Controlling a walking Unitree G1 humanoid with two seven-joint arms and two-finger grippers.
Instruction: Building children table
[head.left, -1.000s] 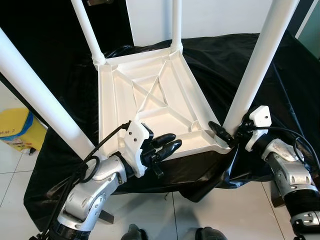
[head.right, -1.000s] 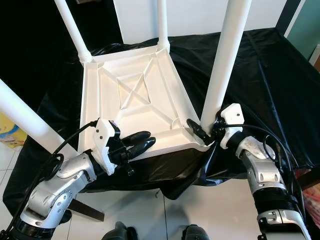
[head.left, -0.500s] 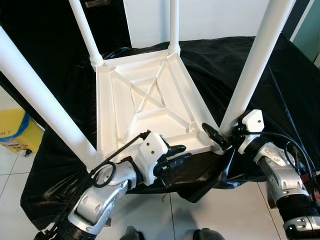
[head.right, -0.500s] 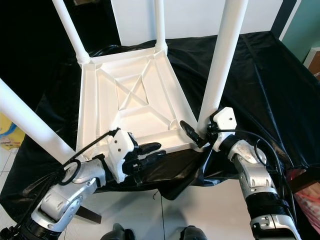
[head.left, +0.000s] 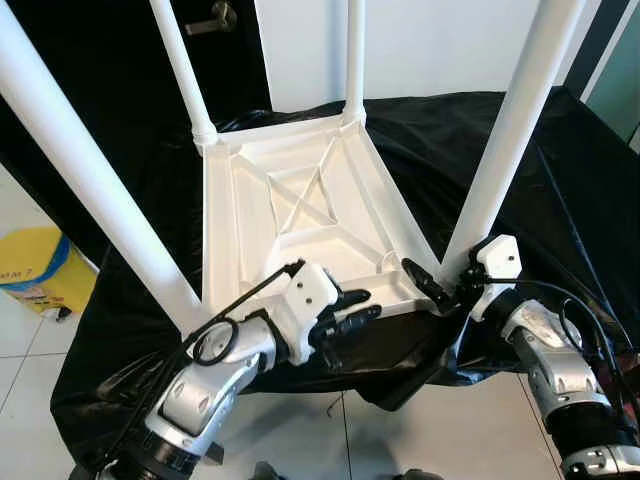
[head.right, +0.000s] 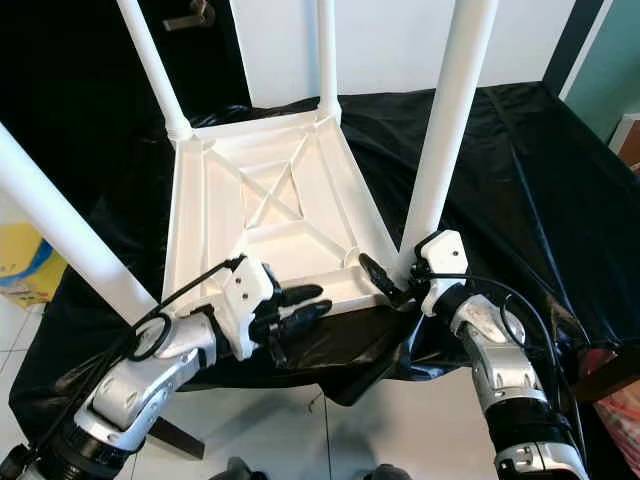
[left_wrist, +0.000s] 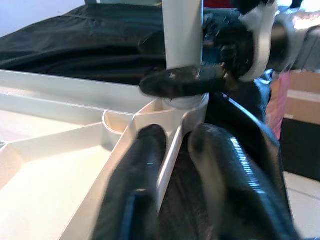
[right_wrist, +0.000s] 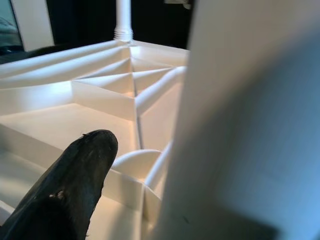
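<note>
A white plastic children's table lies upside down on a black plastic sheet draped over a larger table, its ribbed underside facing up and four white tubular legs rising from the corners. The near right leg stands in its corner socket, just beside the robot's right gripper. The right gripper's black fingers sit around the base of that leg, one finger on the inner side over the tray-like underside; they are spread about as wide as the leg, but whether they actually clamp it cannot be told. The left gripper reaches in from the near side at the front rim of the tabletop. In the left wrist view its two fingers straddle the thin rim, one inside and one outside, parted slightly; they look close to the rim or touching it, not clearly squeezing. A yellow container sits on the tiled floor to the left, and a door handle shows at the back. The table looks light, rigid and smooth, so it is likely to slide on the slick sheet if a leg is twisted or pushed. The stiffest holds appear to be the rim near a corner and the leg close to its socket, where leverage is smallest; gripping high on a leg would tend to tip the whole piece.
</note>
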